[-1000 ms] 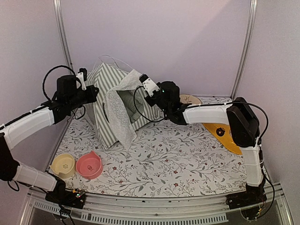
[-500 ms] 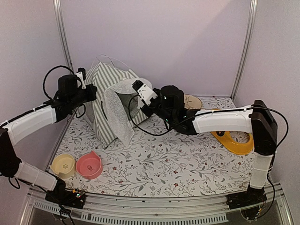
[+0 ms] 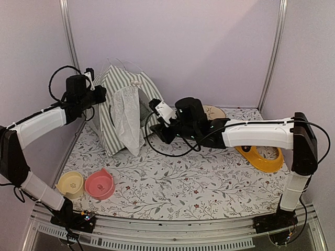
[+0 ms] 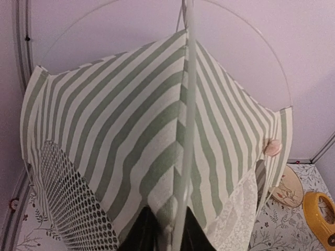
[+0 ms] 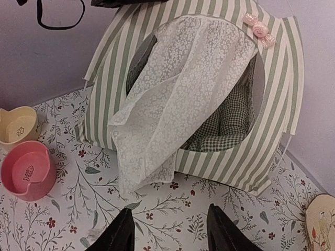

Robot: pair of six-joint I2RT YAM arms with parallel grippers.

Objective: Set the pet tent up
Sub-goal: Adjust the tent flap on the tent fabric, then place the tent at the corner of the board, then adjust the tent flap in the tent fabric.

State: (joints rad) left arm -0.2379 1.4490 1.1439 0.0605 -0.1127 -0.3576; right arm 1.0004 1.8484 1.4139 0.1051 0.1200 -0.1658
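Right hand [image 5: 170, 219] released above floral counter [image 3: 199, 178], lilac walls [image 3: 199, 47]; left hand [image 4: 167, 238], grip unclear; pet tent [image 3: 104, 120] upright, opening facing right hand.

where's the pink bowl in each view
top external: pink bowl near the front left, right of the yellow bowl.
left wrist: not in it.
right wrist: at the left edge, below the yellow bowl.
shared landmark: the pet tent, in all three.
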